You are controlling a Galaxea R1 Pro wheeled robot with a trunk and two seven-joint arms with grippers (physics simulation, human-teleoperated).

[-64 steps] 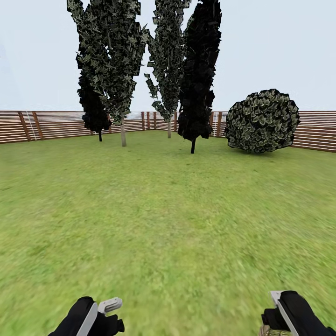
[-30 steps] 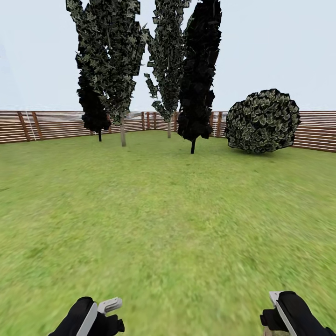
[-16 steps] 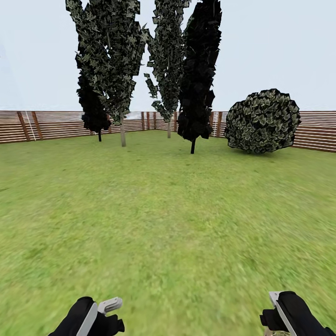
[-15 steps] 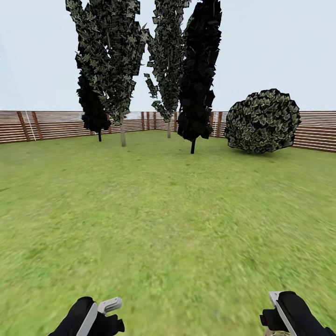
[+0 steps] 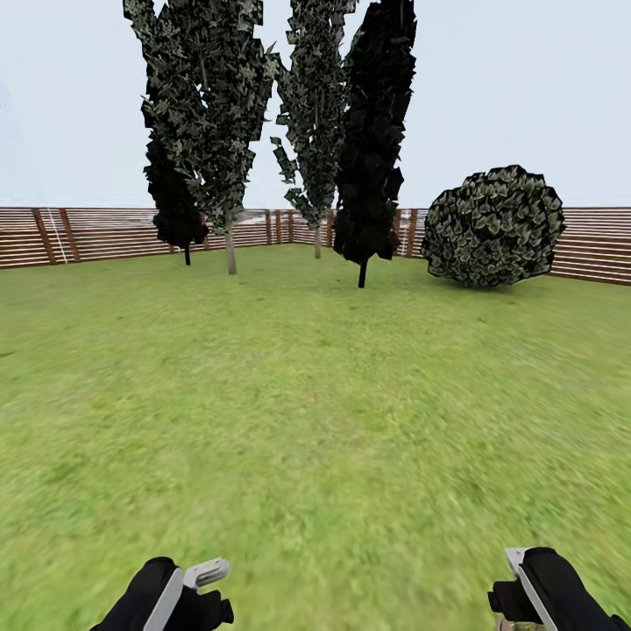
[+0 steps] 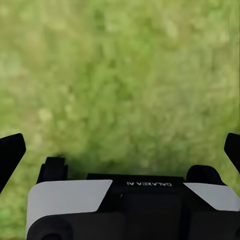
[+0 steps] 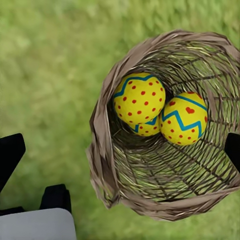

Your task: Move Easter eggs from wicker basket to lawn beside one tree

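The left gripper (image 5: 203,585) is hanging low over the lawn (image 5: 315,412) at the robot's left side, and the left wrist view is showing its dark fingers (image 6: 10,155) standing wide apart with nothing between them — only blurred grass below. Farther off, narrow dark trees (image 5: 219,131) are standing before the slatted fence (image 5: 96,235), with a round bush (image 5: 492,228) to their right.

On the right, the right gripper (image 7: 120,150) is hovering above the wicker basket (image 7: 102,165), its fingers also spread wide and holding nothing. All three Easter eggs (image 7: 139,98) are lying inside the basket — two showing fully and touching, one half hidden beneath them.

The eggs are packed close together against the weave, so a descending finger is likely to strike the rim or wedge between two eggs and push them aside. The basket looks light; a sideways nudge could be tipping it and rolling eggs onto the grass.
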